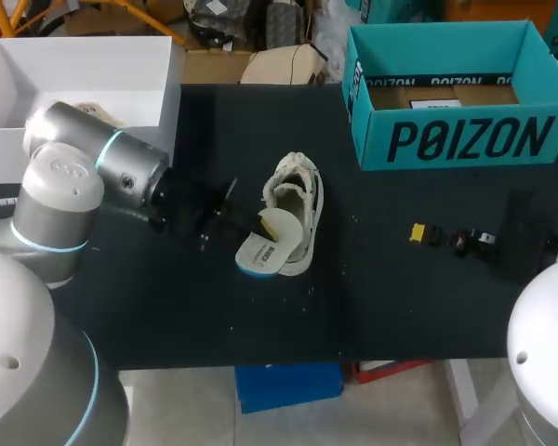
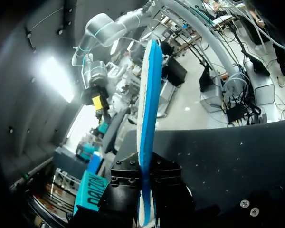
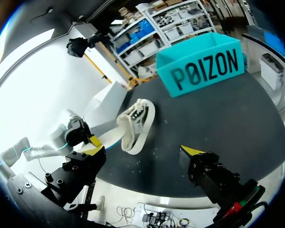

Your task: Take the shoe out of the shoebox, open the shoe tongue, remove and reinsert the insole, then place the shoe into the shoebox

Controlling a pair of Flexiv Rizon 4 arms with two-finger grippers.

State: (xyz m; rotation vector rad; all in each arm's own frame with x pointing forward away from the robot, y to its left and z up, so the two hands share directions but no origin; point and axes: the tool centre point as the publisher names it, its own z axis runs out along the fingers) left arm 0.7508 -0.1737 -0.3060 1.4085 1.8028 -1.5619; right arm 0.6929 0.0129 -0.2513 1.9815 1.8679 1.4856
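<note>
The left hand [image 2: 145, 190] is clenched on the thin insole [image 2: 149, 95], which looks light and bendy, best pinched at the heel. The right hand [image 3: 142, 151] is released.

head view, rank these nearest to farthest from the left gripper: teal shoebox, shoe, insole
1. insole: clamped in the left gripper itself.
2. shoe: just past the insole, mid-table.
3. teal shoebox: at the table's far right corner.

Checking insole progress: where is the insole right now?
Head view, left of centre: the insole is clamped in the left claw, right beside the white shoe.
</note>
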